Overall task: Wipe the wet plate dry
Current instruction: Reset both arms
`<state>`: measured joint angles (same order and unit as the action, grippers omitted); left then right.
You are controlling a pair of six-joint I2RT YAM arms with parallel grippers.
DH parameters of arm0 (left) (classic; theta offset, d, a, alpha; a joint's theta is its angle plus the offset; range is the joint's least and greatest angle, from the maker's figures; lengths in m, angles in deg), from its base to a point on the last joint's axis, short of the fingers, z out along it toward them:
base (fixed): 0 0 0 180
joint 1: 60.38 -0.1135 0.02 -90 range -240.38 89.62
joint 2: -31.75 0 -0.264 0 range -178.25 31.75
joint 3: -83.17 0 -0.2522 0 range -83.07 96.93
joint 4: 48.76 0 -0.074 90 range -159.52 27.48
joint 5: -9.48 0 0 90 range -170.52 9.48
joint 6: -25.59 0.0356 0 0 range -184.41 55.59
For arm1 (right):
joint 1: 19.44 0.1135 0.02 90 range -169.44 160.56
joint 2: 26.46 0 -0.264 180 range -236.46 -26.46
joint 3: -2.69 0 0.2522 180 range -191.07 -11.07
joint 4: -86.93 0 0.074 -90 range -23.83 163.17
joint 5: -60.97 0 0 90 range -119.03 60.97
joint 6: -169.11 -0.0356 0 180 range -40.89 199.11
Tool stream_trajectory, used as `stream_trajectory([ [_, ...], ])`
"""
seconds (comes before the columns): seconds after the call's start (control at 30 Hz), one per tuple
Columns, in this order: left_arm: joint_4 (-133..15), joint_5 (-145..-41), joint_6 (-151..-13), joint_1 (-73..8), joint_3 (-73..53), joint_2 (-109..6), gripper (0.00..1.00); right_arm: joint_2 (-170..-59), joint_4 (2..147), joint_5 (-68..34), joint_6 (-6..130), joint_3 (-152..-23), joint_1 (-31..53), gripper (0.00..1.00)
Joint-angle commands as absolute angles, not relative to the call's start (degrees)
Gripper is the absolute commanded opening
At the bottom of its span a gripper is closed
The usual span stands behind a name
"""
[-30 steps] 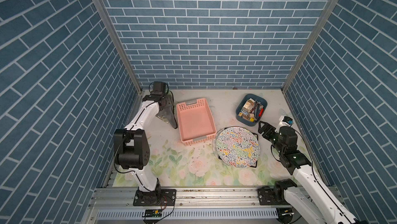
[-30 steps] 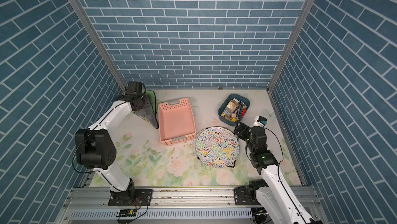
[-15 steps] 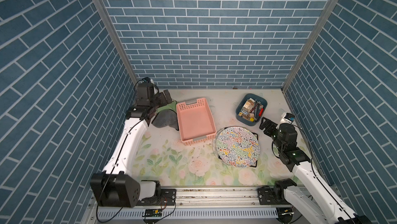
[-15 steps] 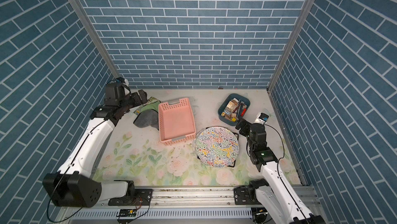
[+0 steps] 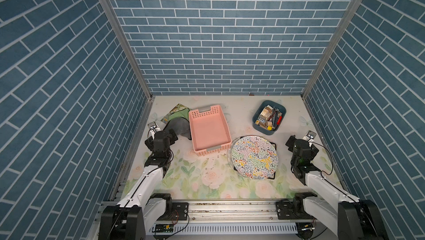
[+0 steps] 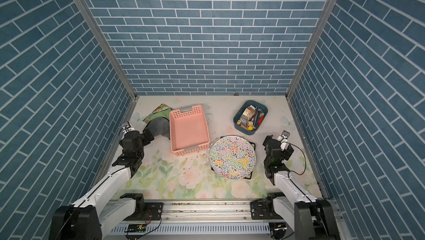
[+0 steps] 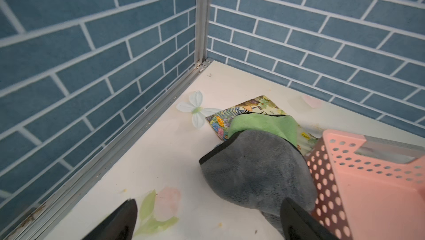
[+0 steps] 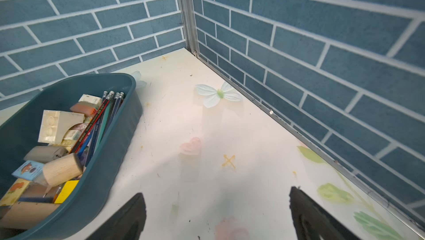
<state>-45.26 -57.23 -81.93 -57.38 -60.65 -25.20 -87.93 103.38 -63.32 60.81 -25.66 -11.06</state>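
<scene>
The plate (image 5: 254, 157), round with a many-coloured squiggle pattern, rests on a dark square base right of centre, seen in both top views (image 6: 232, 156). A grey and green cloth (image 5: 178, 124) lies crumpled at the back left against the pink basket, and shows in the left wrist view too (image 7: 253, 169). My left gripper (image 5: 172, 135) is open just in front of the cloth, one fingertip (image 7: 296, 218) beside its edge, nothing held (image 7: 209, 204). My right gripper (image 5: 291, 142) is open over bare table to the right of the plate, empty (image 8: 216, 192).
An empty pink perforated basket (image 5: 208, 130) stands between the cloth and the plate. A blue bin (image 5: 264, 131) of pencils and blocks sits at the back right (image 8: 110, 158). A printed card (image 5: 176, 110) lies under the cloth. Brick walls close in three sides.
My left gripper let go of the cloth, which dropped in a heap, and the arm drew back toward the front. My right gripper opened fully and moved away from the plate toward the right wall.
</scene>
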Motion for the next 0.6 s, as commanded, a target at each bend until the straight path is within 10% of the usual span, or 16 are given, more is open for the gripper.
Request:
stream_trajectory([
  [0.0,-33.02,-54.65,-78.14,-57.66,-64.42,-23.49,1.0,-94.7,121.32,-63.04,68.55,-25.75,-11.49,0.99],
  [0.57,-18.9,-61.54,-69.97,-57.66,-73.09,-27.24,1.0,-114.13,151.41,-40.55,78.51,-21.92,-16.21,0.99],
])
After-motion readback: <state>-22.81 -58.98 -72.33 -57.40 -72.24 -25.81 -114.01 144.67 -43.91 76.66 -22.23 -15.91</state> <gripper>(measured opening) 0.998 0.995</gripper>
